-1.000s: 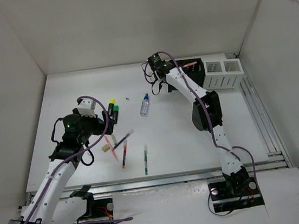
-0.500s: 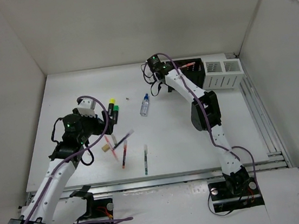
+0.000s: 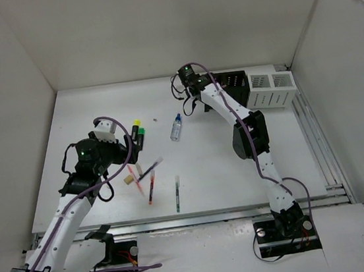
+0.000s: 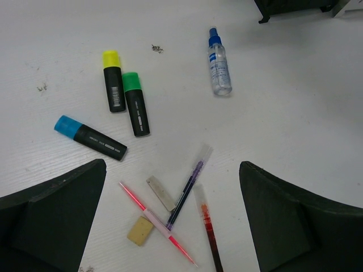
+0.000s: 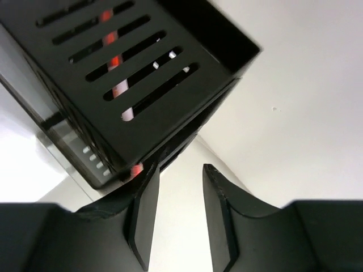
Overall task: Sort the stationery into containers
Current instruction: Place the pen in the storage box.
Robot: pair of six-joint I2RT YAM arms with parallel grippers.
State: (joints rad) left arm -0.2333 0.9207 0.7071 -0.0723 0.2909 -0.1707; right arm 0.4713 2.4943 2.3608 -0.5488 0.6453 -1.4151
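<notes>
Top view, right arm: the right gripper (image 3: 218,80) is reaching sideways at the black organiser (image 3: 237,84), beside the white bins (image 3: 272,88); its jaws are too small to read here.
Top view, left arm: the left gripper (image 3: 133,140) is hovering just beside the highlighters (image 3: 139,129), and the bottle (image 3: 176,129) is lying apart from them.
Left wrist, hand: the jaws are standing wide and holding nothing.
Left wrist, stationery: crossed pens (image 4: 187,190) and a tan eraser (image 4: 140,230) are lying between the fingers.
Right wrist, hand: the jaws are standing slightly apart, gripping nothing.
Right wrist, pen: a red pen (image 5: 116,59) is showing through the organiser's slots, inside it and clear of the fingertips.
Right wrist, doing it well: this is looking like a release. Widening the jaws and drawing straight back should keep the finger nearest the organiser's corner from hooking it.
</notes>
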